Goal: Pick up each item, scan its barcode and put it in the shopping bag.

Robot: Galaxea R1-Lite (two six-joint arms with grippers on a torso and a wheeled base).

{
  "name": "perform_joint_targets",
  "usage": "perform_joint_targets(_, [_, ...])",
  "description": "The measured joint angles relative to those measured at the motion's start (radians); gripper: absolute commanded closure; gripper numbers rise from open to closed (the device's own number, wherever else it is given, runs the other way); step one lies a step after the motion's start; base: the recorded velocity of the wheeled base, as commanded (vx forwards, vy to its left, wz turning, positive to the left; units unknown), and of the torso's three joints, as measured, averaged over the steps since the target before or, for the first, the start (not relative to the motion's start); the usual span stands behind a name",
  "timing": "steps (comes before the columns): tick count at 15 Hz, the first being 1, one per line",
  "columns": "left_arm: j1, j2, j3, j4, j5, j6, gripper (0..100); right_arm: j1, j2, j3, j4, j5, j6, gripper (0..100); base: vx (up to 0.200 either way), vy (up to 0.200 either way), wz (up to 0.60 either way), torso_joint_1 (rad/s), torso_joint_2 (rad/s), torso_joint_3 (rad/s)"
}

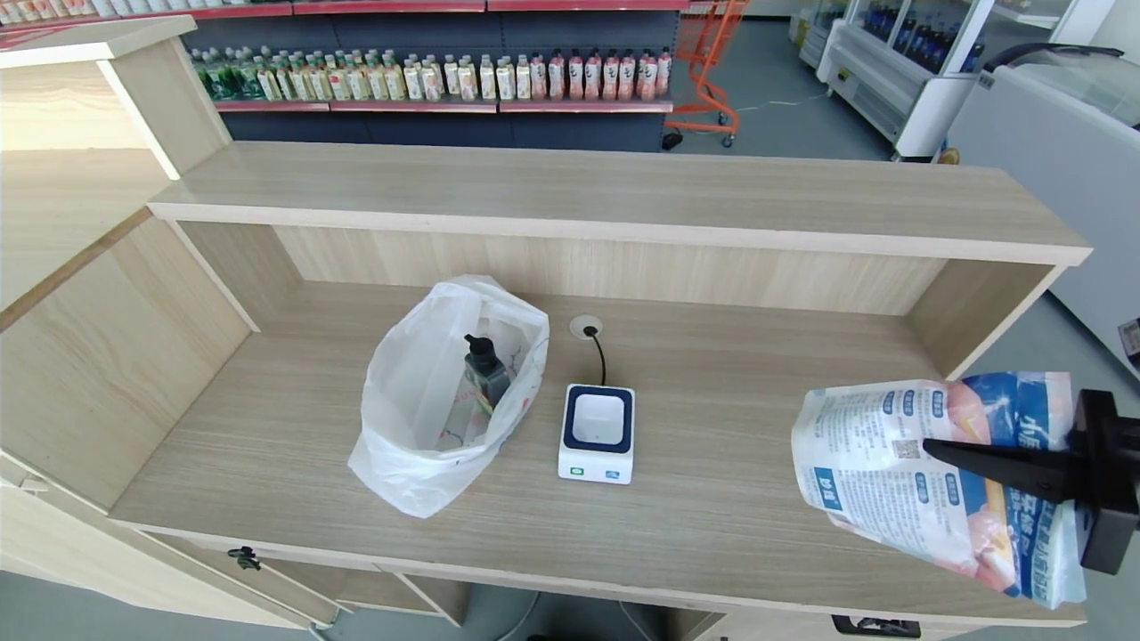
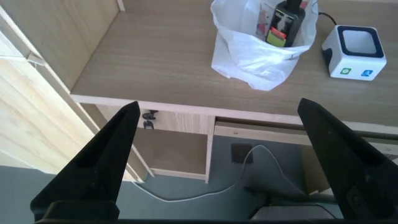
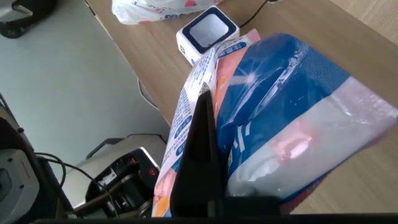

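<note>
My right gripper [image 1: 944, 452] is shut on a blue and white food pouch [image 1: 926, 472], held above the counter's right front corner with its printed back facing the scanner side. The same pouch [image 3: 292, 124] bulges around one black finger [image 3: 202, 137]. A white scanner with a dark blue rim [image 1: 598, 433] sits mid-counter, its cable running to a hole at the back. Left of it stands the white plastic shopping bag [image 1: 419, 401], open at the top, with a dark pump bottle [image 1: 484, 369] inside. My left gripper [image 2: 217, 162] is open above the counter's front edge, left of the bag [image 2: 261, 50].
The wooden counter [image 1: 712, 499] has a raised back shelf and side walls. Cabinet compartments and loose cables lie under its front edge [image 2: 186, 106]. Store shelves of bottles, an orange cart and freezers stand behind.
</note>
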Motion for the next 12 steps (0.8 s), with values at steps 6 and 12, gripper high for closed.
perform_joint_targets(6, [0.000,0.000,0.000,0.000,0.000,0.002,0,0.000,0.090,-0.100,-0.016,-0.003,-0.010,100,0.000,0.167,0.00,0.002,0.00,0.001])
perform_joint_targets(12, [0.000,0.000,0.000,0.000,0.000,0.004,0,0.000,0.218,-0.120,-0.119,-0.050,-0.153,100,0.033,0.000,0.00,0.003,0.00,-0.001])
